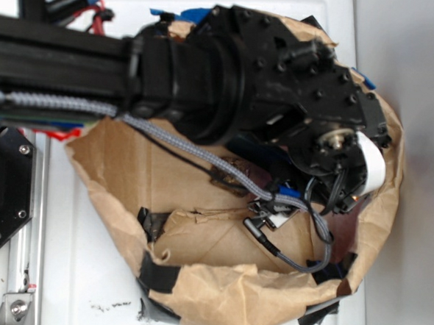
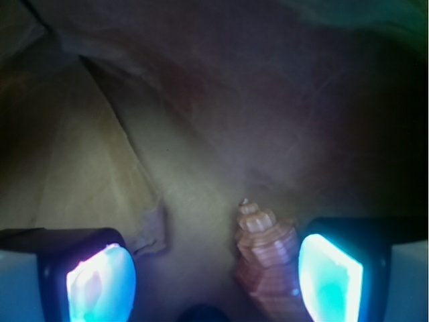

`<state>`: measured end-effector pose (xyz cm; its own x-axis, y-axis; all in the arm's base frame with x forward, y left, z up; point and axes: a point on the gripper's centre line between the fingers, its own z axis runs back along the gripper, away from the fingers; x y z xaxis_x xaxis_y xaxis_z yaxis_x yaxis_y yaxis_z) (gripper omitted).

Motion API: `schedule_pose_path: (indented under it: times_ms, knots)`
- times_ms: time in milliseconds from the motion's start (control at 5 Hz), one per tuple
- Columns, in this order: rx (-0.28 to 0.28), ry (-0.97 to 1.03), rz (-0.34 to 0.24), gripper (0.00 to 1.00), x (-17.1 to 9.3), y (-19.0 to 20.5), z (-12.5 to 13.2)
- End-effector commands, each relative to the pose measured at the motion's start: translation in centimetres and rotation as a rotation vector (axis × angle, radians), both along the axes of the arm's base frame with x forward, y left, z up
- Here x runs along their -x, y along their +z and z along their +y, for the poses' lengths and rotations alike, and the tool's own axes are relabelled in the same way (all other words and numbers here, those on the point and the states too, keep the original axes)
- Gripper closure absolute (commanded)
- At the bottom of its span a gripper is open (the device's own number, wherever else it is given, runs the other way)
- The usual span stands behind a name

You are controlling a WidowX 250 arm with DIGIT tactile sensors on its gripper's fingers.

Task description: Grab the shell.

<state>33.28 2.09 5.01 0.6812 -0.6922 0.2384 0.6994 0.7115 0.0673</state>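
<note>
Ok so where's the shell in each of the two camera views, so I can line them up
Exterior: the shell is not visible; the arm and hand hang over the right side of the paper-lined nest and cover that spot.
Wrist: the shell sits at bottom centre-right, spire pointing up, between the glowing fingers and close beside the right-hand one.
Shared landmark: the crumpled brown paper lining the nest.

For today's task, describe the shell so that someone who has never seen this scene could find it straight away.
Start at the crumpled brown paper bag that the arm reaches into. In the wrist view, the open gripper shows two glowing blue-white pads; the shell lies between them, close to the right-hand pad. Its ribbed, orange-tan whorls stepping up to a point stand out from the smooth paper.
</note>
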Motion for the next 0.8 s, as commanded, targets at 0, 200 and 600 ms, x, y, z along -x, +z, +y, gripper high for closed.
schedule_pose_path:
  times_ms: [0, 200, 600]
  knots:
    - [0.042, -0.010, 0.039, 0.00, 1.6, 0.9, -0.7]
    - [0.075, -0.056, 0.056, 0.00, 3.3, 1.9, -0.6]
    - [0.080, -0.014, 0.069, 0.00, 3.9, 1.4, -0.7]
